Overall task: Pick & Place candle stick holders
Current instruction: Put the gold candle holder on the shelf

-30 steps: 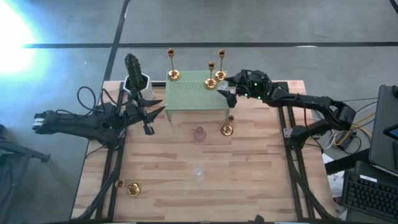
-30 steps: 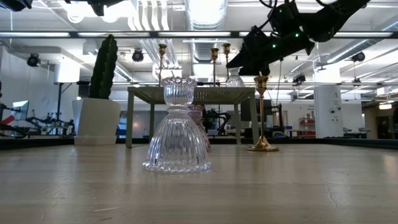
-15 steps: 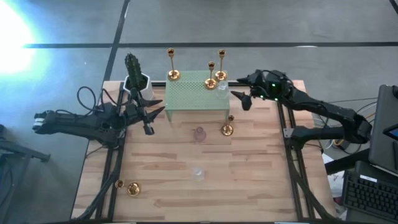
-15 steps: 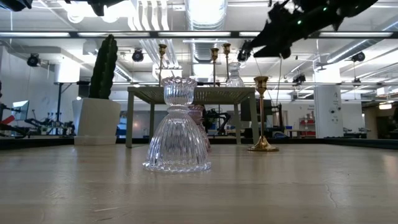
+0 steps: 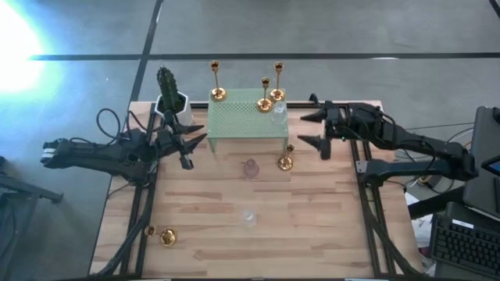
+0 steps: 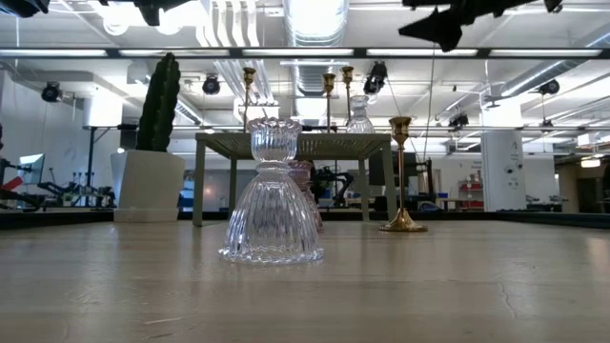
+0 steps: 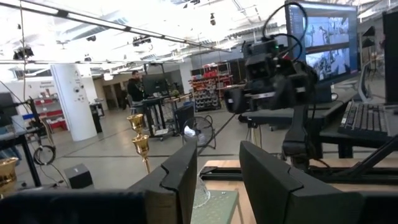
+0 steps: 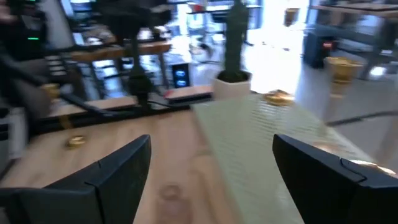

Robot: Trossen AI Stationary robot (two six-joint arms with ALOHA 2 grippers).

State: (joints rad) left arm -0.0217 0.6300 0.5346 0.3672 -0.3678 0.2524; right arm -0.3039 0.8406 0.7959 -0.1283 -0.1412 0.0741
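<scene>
Four holders are still waiting on the table: a short gold holder (image 5: 285, 161) is standing just in front of the green stand's (image 5: 242, 119) right legs, a pinkish glass one (image 5: 250, 168) is sitting a little to its left, a clear glass one (image 5: 249, 218) is nearer the front, and down at the front-left corner a gold holder (image 5: 166, 236) is standing upright. Up on the stand, three tall gold ones (image 5: 265, 102) and a clear glass piece (image 5: 279, 111) are crowding the back and right edge. My read: the gold ones are looking light, stiff and slick, top-heavy on slim stems, so pinching low on the stem just above the domed base seems safest; the ribbed glass (image 6: 273, 193) is looking heavier and breakable, best taken at its narrow waist. The right gripper (image 5: 316, 129) is hovering wide open and empty, just right of the stand, near the short gold holder. The left gripper (image 5: 184, 146) is hanging beside the stand's left end near the cactus (image 5: 166, 84), fingers (image 7: 180, 174) partly apart, gripping nothing.
</scene>
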